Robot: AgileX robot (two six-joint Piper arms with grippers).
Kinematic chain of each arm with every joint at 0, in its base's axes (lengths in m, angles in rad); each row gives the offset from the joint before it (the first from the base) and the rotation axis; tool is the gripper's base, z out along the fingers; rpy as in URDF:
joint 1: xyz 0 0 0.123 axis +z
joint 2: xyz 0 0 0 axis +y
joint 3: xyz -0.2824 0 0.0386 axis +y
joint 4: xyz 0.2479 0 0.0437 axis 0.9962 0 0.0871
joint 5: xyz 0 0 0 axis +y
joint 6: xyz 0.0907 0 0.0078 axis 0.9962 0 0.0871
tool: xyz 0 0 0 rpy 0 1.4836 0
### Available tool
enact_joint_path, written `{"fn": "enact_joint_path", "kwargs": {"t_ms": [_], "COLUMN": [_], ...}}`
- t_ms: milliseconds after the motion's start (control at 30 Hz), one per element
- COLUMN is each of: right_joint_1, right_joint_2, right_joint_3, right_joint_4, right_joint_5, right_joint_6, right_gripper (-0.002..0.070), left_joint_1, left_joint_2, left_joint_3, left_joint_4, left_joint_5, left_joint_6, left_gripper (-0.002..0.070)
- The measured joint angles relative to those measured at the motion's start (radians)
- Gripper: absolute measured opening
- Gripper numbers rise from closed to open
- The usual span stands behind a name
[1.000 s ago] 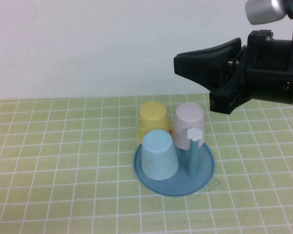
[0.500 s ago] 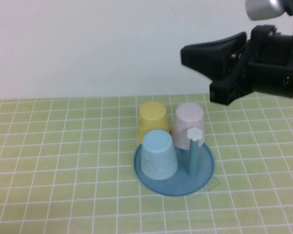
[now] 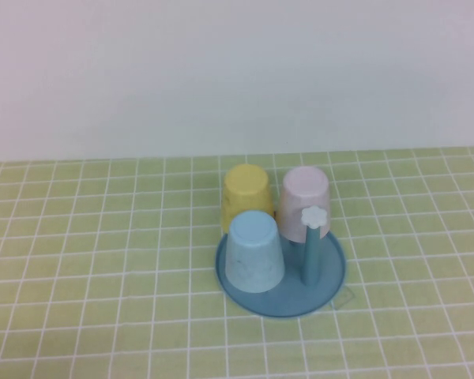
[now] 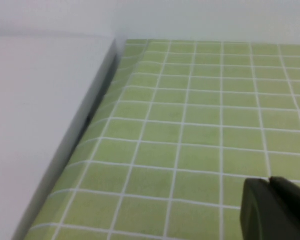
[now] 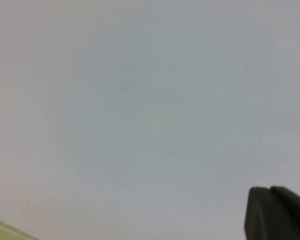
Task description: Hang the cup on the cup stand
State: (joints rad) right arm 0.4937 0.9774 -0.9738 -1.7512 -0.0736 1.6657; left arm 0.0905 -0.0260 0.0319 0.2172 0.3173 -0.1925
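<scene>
- green grid tablecloth point(image 3: 103, 260) covers the table, white wall point(image 3: 221, 71) behind
- cup stand point(image 3: 332, 280) sits mid-table, slightly right of centre; one bare peg point(image 3: 309, 257) with white flower cap point(image 3: 315, 215) upright on its right side
- cup point(image 3: 254, 251), light blue, upside down on the stand's front-left, just beside the peg
- yellow cup point(image 3: 246, 193) and pink cup point(image 3: 306, 197) inverted behind it, side by side
- left gripper point(image 4: 270, 200) clenched, empty, over bare cloth near the wall; cup not near it
- right gripper point(image 5: 271, 207) clenched, empty, facing the wall, away from cup
</scene>
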Motion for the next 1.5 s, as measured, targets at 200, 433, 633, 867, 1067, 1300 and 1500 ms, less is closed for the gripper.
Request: {"fn": "enact_joint_path", "kwargs": {"t_ms": [200,433,633,867,1067,1300,1500], "right_joint_1": [-0.115,-0.267,-0.319,-0.407,-0.412,-0.414,-0.414], "right_joint_2": [-0.115,-0.306,-0.504,-0.732,-0.768,-0.768,-0.856], "right_joint_3": [0.196,0.472,0.628,0.781,0.816,0.824,0.844], "right_joint_4": [0.006,0.006,0.006,0.008,0.008,0.113,0.971], "right_joint_5": [0.030,0.048,0.074,0.030,-0.025,-0.036,0.092], "right_joint_6": [0.049,0.104,0.152,0.189,0.200,0.050,-0.860], "right_gripper": [-0.0001,-0.0001,-0.0001,-0.0001,-0.0001,-0.0001,-0.0001], "left_joint_1": [0.000,0.000,-0.055,-0.150,-0.149,-0.149,-0.149], "left_joint_2": [0.000,0.000,0.000,-0.002,-0.004,-0.004,-0.004], "left_joint_3": [0.000,0.000,0.000,0.000,-0.002,-0.002,-0.002], "left_joint_4": [-0.368,-0.370,-0.374,-0.374,-0.374,-0.370,-0.370], "left_joint_5": [-0.010,-0.010,-0.008,-0.006,0.011,0.004,0.000], "left_joint_6": [0.446,0.483,0.462,0.445,0.448,0.469,0.469], "left_gripper": [0.0000,0.0000,0.0000,0.0000,0.0000,0.0000,0.0000]}}
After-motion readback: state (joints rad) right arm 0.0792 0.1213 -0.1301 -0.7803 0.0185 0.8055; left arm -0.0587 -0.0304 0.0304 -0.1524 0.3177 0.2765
